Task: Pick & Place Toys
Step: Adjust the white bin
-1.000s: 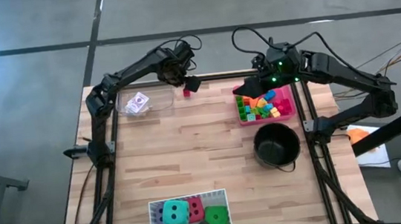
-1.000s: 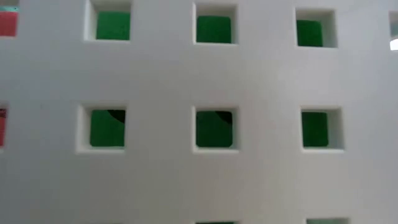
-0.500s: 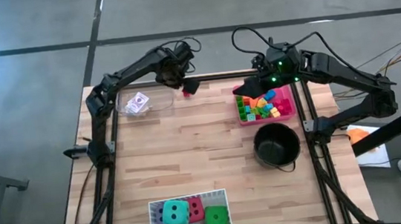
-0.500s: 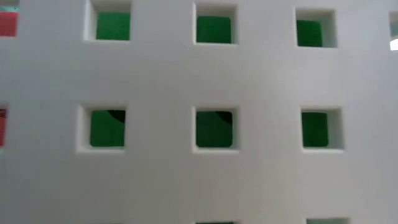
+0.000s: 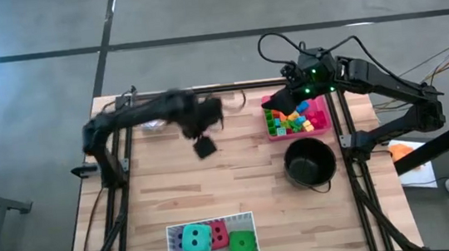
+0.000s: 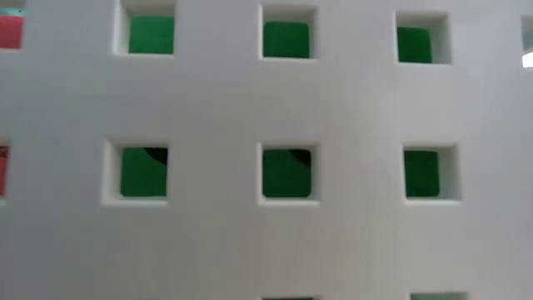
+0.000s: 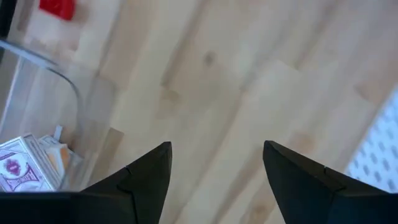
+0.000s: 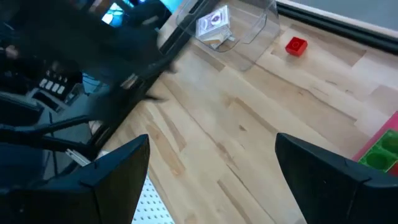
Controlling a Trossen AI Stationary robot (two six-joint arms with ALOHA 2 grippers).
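Note:
My left gripper (image 5: 204, 146) (image 7: 216, 149) hangs open over bare wood at the table's middle, pointing down, with nothing between its fingers. A small red block (image 8: 296, 46) (image 7: 57, 7) lies on the wood by the far edge, beside a clear tray (image 8: 249, 25) that holds playing cards (image 7: 25, 168). My right gripper (image 5: 285, 101) (image 8: 211, 146) stands open and empty above the far end of a pink tray (image 5: 325, 127) full of coloured blocks (image 5: 295, 120). Teal (image 5: 193, 238), red (image 5: 218, 235) and green (image 5: 242, 242) dice sit in a white tray (image 5: 243, 219) at the near edge.
A black round pot (image 5: 310, 163) stands just nearer than the pink tray on the right. The white tray's perforated wall (image 6: 350, 167) fills the low view, green showing through its holes. Bare wood lies between the trays.
My left gripper has swung quickly from the far edge beside the red block toward the table's middle and near side, rising a little. The red block has stayed on the wood by the clear tray.

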